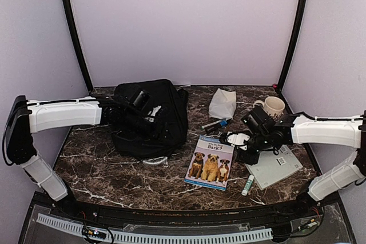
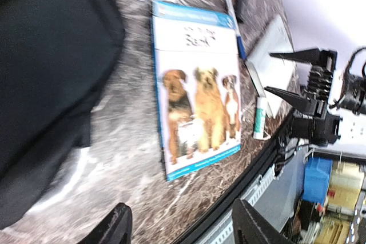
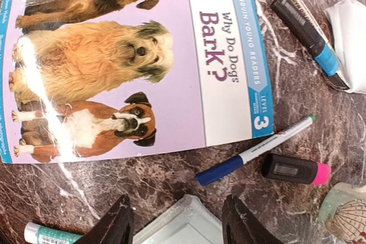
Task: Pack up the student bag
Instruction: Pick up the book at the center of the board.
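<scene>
Where it lies, the black student bag looks soft and crumpled.

Overhead view: soft, even, fairly bright light with a lilac cast on the walls. The dark marble table shows only faint shadows, and the black backpack is a near-featureless dark mass. Left wrist view: blurred throughout, the title on the dog book smeared, the top right corner blown out to white. Right wrist view: sharp, print readable, with a white streak of glare down the cover's left side.
</scene>
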{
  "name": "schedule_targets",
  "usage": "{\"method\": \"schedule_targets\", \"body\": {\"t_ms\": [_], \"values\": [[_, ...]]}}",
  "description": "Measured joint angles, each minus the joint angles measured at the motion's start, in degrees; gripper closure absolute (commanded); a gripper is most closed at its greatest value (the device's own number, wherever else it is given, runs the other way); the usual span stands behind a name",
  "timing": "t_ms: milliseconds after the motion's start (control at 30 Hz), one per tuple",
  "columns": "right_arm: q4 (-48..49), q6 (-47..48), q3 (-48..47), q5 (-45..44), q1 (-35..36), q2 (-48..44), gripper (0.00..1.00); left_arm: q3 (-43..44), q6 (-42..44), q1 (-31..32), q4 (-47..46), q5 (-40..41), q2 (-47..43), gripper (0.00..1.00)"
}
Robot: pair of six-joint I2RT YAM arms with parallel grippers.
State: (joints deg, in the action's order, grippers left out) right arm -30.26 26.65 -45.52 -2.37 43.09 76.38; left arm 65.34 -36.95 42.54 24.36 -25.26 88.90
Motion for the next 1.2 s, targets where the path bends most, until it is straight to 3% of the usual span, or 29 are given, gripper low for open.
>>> {"method": "schedule_targets", "body": {"t_ms": [133,267,567,1200], "values": [[1.70,-0.59,2.36,3.06,0.02,0.00,0.50,2.14,0.31,3.87,-3.32,-2.64,6.69,0.37],[4.63,-1.46,2.56,6.80,0.02,0.00,0.54,4.76,0.52,5.40,-4.13,-3.82,13.88,0.29],[12.63,-1.64,5.57,5.66,0.02,0.55,0.61,10.36,0.50,6.27,-4.57,-3.28,22.38,0.27],[14.97,-1.64,5.66,5.25,0.26,9.53,0.63,10.40,-2.08,6.73,-9.27,-3.10,27.04,0.25]]}}
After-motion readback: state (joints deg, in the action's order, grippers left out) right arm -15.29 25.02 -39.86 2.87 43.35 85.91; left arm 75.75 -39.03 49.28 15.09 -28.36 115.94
